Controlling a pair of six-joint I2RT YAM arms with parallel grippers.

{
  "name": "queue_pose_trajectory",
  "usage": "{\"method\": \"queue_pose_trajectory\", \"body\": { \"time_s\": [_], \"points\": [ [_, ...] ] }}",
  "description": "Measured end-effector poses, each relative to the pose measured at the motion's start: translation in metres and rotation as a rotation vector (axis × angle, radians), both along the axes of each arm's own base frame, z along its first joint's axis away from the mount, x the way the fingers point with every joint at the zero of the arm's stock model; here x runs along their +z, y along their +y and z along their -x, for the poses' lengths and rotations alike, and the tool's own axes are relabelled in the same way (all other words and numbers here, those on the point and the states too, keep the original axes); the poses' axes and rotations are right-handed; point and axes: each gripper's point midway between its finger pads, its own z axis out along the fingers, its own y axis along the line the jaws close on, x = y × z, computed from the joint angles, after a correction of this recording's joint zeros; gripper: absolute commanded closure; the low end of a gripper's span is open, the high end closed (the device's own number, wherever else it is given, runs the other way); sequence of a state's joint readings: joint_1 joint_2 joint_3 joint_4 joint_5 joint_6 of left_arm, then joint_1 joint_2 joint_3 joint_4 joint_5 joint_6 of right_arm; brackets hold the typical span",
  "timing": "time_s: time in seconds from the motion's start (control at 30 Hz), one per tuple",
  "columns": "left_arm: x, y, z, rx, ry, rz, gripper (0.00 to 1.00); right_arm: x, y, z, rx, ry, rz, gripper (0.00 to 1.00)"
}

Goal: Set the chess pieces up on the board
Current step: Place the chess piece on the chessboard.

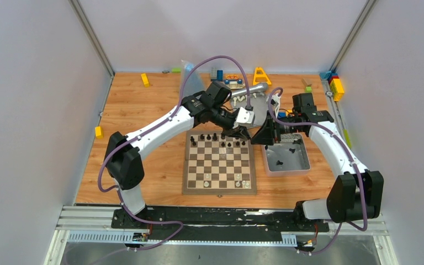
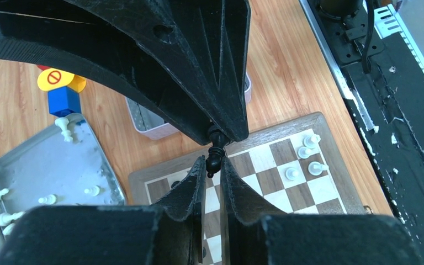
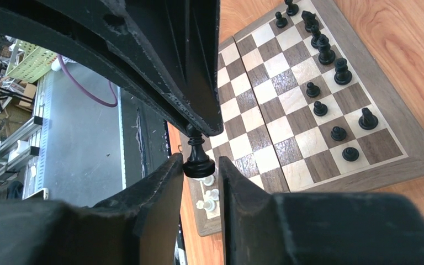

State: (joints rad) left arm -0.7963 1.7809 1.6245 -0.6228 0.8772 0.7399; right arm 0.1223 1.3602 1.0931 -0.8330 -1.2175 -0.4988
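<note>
The board (image 1: 219,165) lies mid-table, with black chess pieces (image 1: 221,141) along its far rows and a few white ones (image 1: 243,182) at its near right corner. My two grippers meet above the board's far right corner. My left gripper (image 2: 212,161) is shut on the head of a black chess piece (image 2: 214,154). My right gripper (image 3: 201,164) has its jaws round that piece's base (image 3: 199,164), with a narrow gap on one side. In the top view the left gripper (image 1: 244,132) and right gripper (image 1: 262,135) hide the piece.
A grey tray (image 1: 303,163) holding black pieces sits right of the board. A silver tray (image 2: 44,165) with white pieces lies behind the board. Toy blocks (image 1: 337,87) and a yellow frame (image 1: 261,75) lie along the far edge.
</note>
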Motion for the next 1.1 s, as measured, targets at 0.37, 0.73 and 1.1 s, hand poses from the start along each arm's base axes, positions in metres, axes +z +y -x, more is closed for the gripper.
{"method": "queue_pose_trajectory", "body": {
  "time_s": [0.37,0.73,1.1],
  "points": [
    [-0.015,0.017,-0.005,0.069,-0.025,-0.104,1.0,-0.01,-0.008,-0.008,-0.053,-0.027,0.087,0.5],
    [-0.039,0.089,-0.005,0.233,-0.142,-0.36,1.0,-0.015,-0.035,-0.022,-0.188,-0.041,0.152,0.5],
    [-0.07,0.155,-0.019,0.378,-0.16,-0.604,1.0,-0.03,-0.059,-0.045,-0.372,-0.022,0.273,0.42]
  ]
}}
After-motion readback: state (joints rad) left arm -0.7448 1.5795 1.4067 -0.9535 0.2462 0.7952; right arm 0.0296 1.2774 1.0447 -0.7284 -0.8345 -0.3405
